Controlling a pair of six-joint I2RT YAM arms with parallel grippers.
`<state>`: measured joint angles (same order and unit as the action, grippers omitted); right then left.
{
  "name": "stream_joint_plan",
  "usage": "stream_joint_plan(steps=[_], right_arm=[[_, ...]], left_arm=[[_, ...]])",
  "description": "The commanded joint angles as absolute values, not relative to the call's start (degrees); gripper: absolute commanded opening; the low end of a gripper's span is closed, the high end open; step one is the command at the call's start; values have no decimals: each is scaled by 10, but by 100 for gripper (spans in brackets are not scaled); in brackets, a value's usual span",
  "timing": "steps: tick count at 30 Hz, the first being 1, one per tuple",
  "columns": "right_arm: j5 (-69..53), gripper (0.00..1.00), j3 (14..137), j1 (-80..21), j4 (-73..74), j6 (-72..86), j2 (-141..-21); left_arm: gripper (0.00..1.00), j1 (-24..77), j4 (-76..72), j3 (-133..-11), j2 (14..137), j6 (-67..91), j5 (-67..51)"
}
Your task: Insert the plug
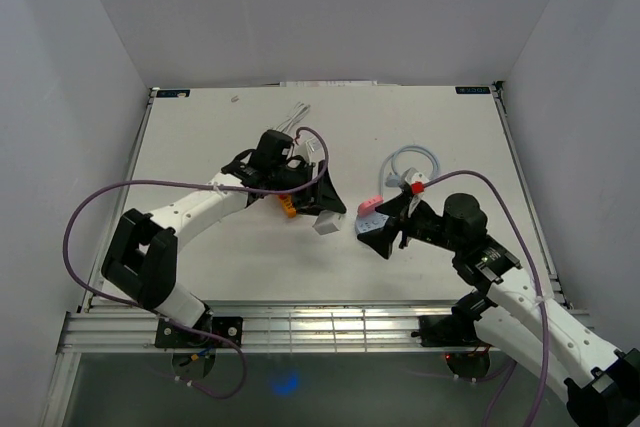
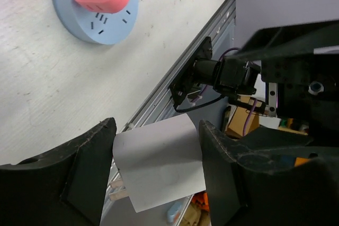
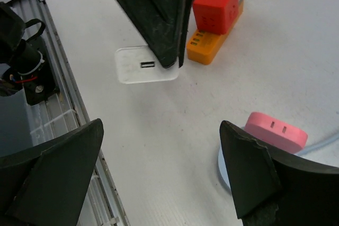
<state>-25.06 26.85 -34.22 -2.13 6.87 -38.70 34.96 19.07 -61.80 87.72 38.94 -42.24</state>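
Observation:
My left gripper (image 1: 328,215) is shut on a white plug adapter (image 1: 326,224) and holds it above the table; in the left wrist view (image 2: 158,166) its two metal prongs point left between the black fingers (image 2: 85,168). It also shows in the right wrist view (image 3: 145,65), with a USB port on its face. A pink socket cube (image 1: 371,208) sits on a round pale-blue socket base (image 2: 87,11), just right of the plug. My right gripper (image 1: 392,230) is open and empty beside the pink cube (image 3: 275,129).
A red cube on an orange power strip (image 3: 214,30) lies behind the left gripper. A pale-blue cable (image 1: 410,159) loops at the back right. The table's metal front rail (image 1: 330,322) runs along the near edge.

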Motion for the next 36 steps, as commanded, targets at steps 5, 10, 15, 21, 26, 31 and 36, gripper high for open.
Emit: stream_joint_plan(steps=[5,10,15,21,26,31,36], right_arm=[[-280,93,275,-409,-139,-50,-413],[-213,89,320,-467,-110,-117,-464],[-121,90,388,-495,-87,-70,-523],[-158,89,418,-497,-93,15,-555],[-119,89,420,-497,-91,3,-577],[-137,89,460,-497,-56,-7,-630],[-153,89,469,-497,-61,-4,-658]], left_arm=[[14,290,214,-620,885,367,-527],[15,275,247,-641,904,344,-531],[16,261,244,-638,894,345,-513],[17,261,229,-636,871,354,-492],[17,261,230,-635,869,356,-513],[17,261,229,-640,860,359,-526],[17,261,229,-644,853,362,-536]])
